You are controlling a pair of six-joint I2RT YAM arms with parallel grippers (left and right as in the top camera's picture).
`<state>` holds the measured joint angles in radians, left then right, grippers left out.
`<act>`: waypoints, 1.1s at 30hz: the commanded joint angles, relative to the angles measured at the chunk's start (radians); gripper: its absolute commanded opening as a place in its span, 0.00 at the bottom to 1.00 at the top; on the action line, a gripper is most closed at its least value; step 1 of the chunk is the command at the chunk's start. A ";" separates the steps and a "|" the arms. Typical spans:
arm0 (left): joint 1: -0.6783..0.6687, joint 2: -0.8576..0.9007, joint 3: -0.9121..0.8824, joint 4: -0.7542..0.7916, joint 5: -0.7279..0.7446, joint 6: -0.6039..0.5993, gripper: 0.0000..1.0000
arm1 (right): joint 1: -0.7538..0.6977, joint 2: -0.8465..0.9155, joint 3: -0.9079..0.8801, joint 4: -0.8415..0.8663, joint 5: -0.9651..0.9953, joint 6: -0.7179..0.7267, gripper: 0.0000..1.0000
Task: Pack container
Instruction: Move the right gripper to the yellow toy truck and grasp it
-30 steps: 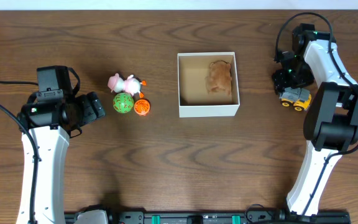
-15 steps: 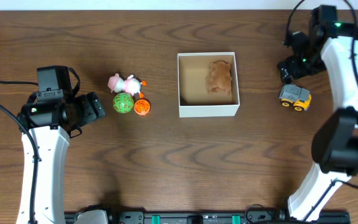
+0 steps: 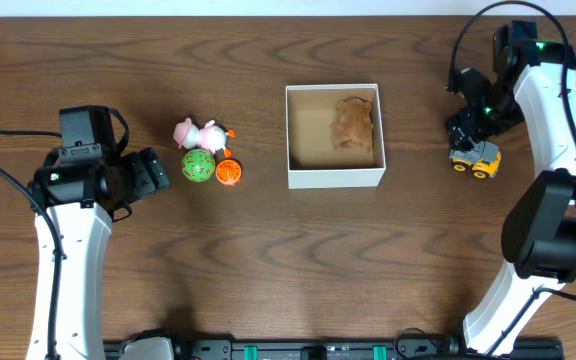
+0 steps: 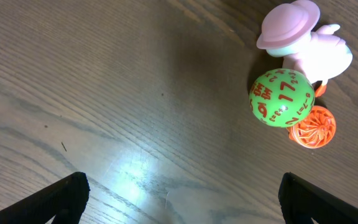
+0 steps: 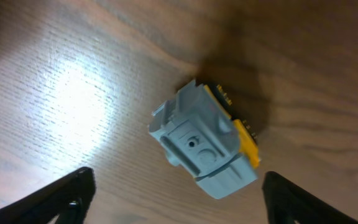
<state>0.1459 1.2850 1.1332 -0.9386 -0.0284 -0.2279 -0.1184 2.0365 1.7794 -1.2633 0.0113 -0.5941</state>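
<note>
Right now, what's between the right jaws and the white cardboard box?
Only bare wooden table, per the overhead view. The grey-and-yellow toy truck sits below the right jaws, not on the stretch toward the shallow white cardboard box.

The table (image 3: 268, 280) is dark brown wood with a clear, streaky grain, smooth and with a light sheen that throws back a pale glare in both wrist views. The container (image 3: 334, 177) looks like matt cardboard, white on its walls and dull tan inside. The brown toy (image 3: 352, 125) lying in it looks soft and fuzzy, like plush. The toy truck (image 5: 204, 140) is moulded plastic, grey and yellow, fairly matt. The green ball (image 4: 281, 98) is smooth plastic with orange printed numbers; the orange ball (image 4: 312, 126) is ribbed plastic. The pink figure (image 4: 303, 40) is smooth, slightly glossy plastic. The arm covers (image 3: 68, 250) are smooth white plastic.
</note>
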 commanded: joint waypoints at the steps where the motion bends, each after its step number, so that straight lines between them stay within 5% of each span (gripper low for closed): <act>1: 0.003 0.004 0.023 -0.003 0.003 0.017 0.98 | -0.016 0.011 -0.035 0.008 0.026 -0.013 0.87; 22: 0.003 0.004 0.023 -0.003 0.003 0.017 0.98 | -0.024 0.011 -0.243 0.248 0.026 0.023 0.82; 33: 0.003 0.004 0.023 -0.003 0.003 0.017 0.98 | -0.026 0.011 -0.243 0.262 0.026 0.209 0.63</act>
<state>0.1459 1.2850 1.1332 -0.9386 -0.0284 -0.2279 -0.1345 2.0396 1.5410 -0.9977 0.0444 -0.4965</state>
